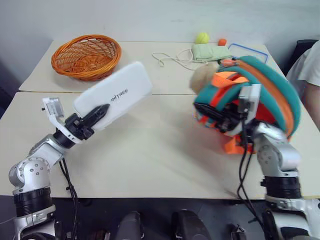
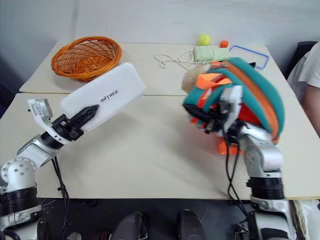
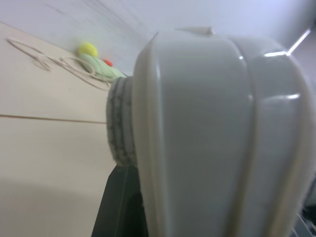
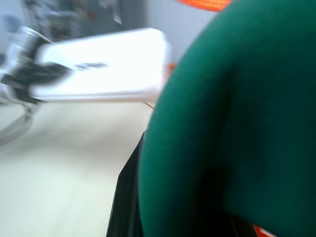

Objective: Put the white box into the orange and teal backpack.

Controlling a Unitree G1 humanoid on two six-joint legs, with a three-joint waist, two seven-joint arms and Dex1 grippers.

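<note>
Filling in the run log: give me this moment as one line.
left claw: holds white box, raised | right claw: grips backpack, lifted | box: not in yet

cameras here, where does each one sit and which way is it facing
Head stereo pair: on the head, looking forward and down at the beige table; both arms show, left gripper holding the flat white plastic box, right gripper at the orange and teal backpack.
Left wrist view: on the left wrist, looking along the white box over the table.
Right wrist view: on the right wrist, teal backpack fabric up close.
Shared: the right wrist view also shows the white box and the left gripper.
</note>
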